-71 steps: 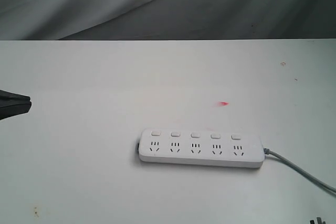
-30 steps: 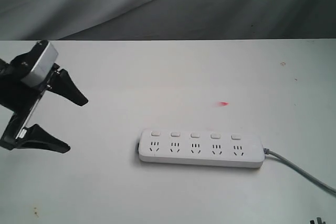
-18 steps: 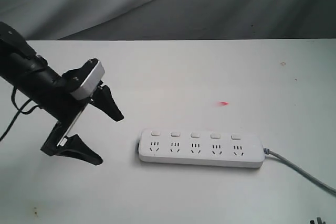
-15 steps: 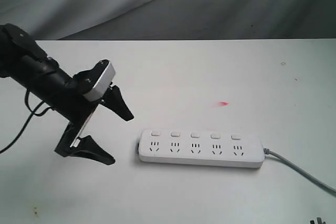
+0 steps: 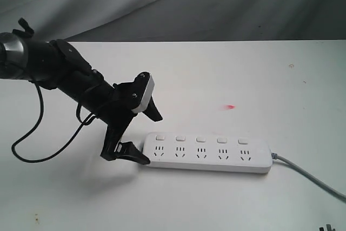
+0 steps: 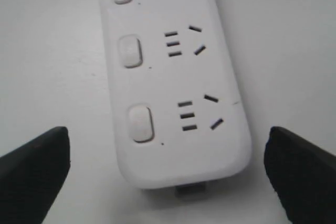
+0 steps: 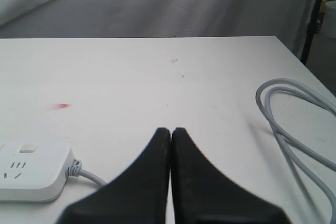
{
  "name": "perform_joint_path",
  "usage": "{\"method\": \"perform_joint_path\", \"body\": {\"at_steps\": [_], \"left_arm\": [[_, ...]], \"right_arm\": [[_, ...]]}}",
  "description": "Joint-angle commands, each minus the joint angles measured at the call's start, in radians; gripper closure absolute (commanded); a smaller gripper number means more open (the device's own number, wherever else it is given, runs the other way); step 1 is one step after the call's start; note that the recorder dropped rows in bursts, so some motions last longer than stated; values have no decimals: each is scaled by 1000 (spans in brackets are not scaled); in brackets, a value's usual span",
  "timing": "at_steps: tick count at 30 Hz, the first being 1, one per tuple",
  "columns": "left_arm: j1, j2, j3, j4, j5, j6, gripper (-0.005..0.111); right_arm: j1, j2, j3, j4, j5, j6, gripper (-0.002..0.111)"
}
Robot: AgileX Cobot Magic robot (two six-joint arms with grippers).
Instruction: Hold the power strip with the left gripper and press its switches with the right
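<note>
The white power strip [image 5: 208, 153] lies flat on the white table, its grey cord [image 5: 308, 177] running off to the right. Five small switches [image 5: 200, 139] sit in a row above the sockets. My left gripper [image 5: 154, 140] is open at the strip's left end, one finger on each side of it. In the left wrist view the left gripper [image 6: 168, 140] straddles the power strip [image 6: 173, 77] with gaps on both sides, the end switch [image 6: 140, 123] between the fingers. My right gripper [image 7: 170, 129] is shut on nothing, off to the right of the power strip [image 7: 31, 174].
A small red mark [image 5: 230, 106] lies on the table behind the strip. The grey cord [image 7: 294, 129] loops widely on the table's right part. A black cable [image 5: 32, 133] hangs from the left arm. A grey cloth backdrop [image 5: 173, 4] rises behind the far table edge.
The left arm came in from the left edge and moved right, opening on the way, until its fingers reached the strip's left end. The strip has not moved.
</note>
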Motion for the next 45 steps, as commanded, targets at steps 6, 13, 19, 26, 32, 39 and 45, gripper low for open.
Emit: {"method": "perform_joint_path", "body": {"at_steps": [6,13,19,26,32,39,45], "left_arm": [[-3,61,-67,-8,138,4,13],[-3,92,-67,-25,106,4,13],[-3,104,-67,-27,86,4,14],[-3,105,-67,-27,67,4,51],[-3,105,-67,-27,62,4,79],[-3,105,-67,-27,62,4,97],[-3,105,-67,-27,62,4,106]], "right_arm": [[-9,-3,3,1,-7,2,108],[-9,-3,3,1,-7,2,108],[-9,-3,3,1,-7,2,108],[-9,-3,3,1,-7,2,108],[-9,-3,3,1,-7,2,108],[-9,-3,3,1,-7,2,108],[-9,-3,3,1,-7,2,108]]}}
